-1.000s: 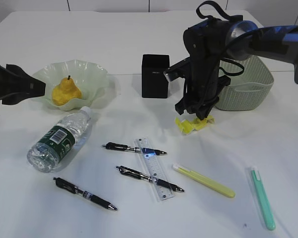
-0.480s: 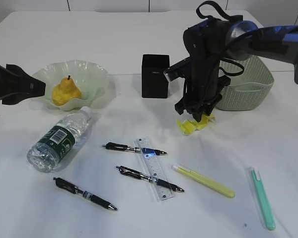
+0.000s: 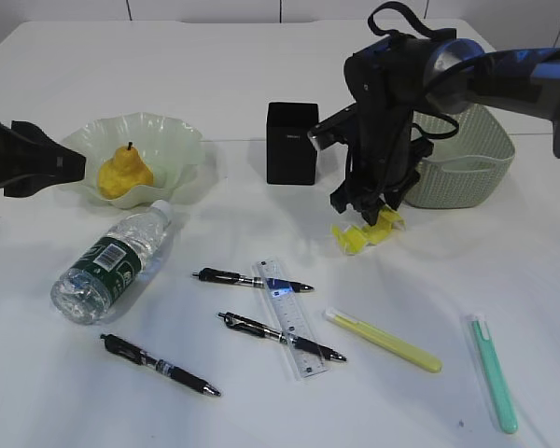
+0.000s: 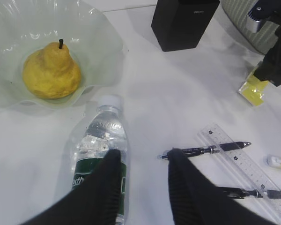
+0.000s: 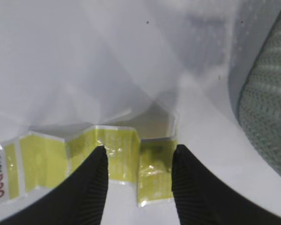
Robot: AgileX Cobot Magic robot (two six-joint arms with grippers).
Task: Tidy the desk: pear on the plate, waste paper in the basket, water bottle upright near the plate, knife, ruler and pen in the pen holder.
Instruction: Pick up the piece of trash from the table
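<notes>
Waste paper (image 3: 364, 232), a crumpled yellow wrapper, lies on the white surface (image 3: 504, 243) beside the basket (image 3: 462, 163).
My right gripper (image 3: 372, 211) hangs over it, fingers (image 5: 94, 180) apart and straddling the wrapper. My left gripper (image 4: 143, 159) hovers above the lying water bottle (image 4: 100, 154), fingers apart, gripping nothing. I see the pear (image 3: 124, 173) sitting in the plate (image 3: 173, 140).

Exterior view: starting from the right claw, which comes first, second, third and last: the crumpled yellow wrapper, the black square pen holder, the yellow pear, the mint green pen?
From the right gripper:
1. Crumpled yellow wrapper, directly beneath it.
2. Black square pen holder, just to its left.
3. Mint green pen, near the front right edge.
4. Yellow pear, far left, in the pale green ruffled plate.
</notes>
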